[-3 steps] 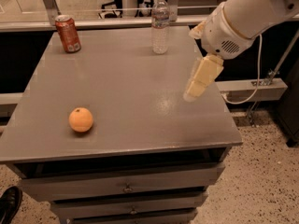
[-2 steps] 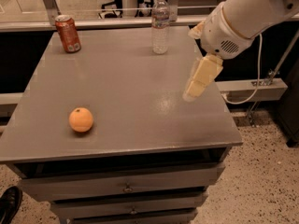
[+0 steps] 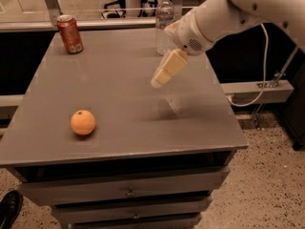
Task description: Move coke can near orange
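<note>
Moved: pincer (image 3: 159, 80) has shifted left, off the right part of the bench (image 3: 119, 70). It now hangs above the surface nearer the middle, tip angled down-left. The arm (image 3: 224, 13) swung left with it. Its wrist now meets the bottle (image 3: 164, 18) in view, where a gap showed before.

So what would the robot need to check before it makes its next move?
1. Small red metal coke can upright: ok, at the far left corner of the grey table.
2. Round orange fruit located: ok, near left, far from the can.
3. Claw at the can: not ok, it hovers over the table's right half.
4. Way to the can: ok, the clear plastic water bottle stands aside.
5. Room beside the orange: ok, bare tabletop.
</note>
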Action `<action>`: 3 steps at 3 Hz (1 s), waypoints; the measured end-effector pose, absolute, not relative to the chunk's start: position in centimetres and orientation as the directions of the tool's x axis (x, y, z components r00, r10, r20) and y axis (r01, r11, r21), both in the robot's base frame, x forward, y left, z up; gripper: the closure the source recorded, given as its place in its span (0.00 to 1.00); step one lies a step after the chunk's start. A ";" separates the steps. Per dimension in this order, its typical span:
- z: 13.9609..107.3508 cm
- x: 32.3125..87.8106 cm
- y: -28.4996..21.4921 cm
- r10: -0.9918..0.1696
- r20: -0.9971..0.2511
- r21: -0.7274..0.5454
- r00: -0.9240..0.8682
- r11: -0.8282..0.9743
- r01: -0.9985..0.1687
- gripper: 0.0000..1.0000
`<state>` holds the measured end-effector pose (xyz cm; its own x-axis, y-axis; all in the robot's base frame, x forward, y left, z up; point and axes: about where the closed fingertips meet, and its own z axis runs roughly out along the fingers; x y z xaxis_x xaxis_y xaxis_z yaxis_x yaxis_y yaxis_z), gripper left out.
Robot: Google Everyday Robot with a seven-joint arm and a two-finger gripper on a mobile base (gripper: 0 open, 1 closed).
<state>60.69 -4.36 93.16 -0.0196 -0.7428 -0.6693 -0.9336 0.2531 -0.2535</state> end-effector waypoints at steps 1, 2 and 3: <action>93.1 67.3 2.3 -0.616 -0.788 -0.216 -0.004 0.283 -0.935 0.00; 93.3 70.6 6.1 -0.532 -0.847 -0.186 -0.007 0.308 -0.933 0.00; 93.0 72.5 10.0 -0.447 -0.895 -0.151 -0.017 0.337 -0.930 0.00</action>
<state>72.47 10.00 93.01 -0.0165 -0.4467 -0.8946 -0.9295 0.3365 -0.1508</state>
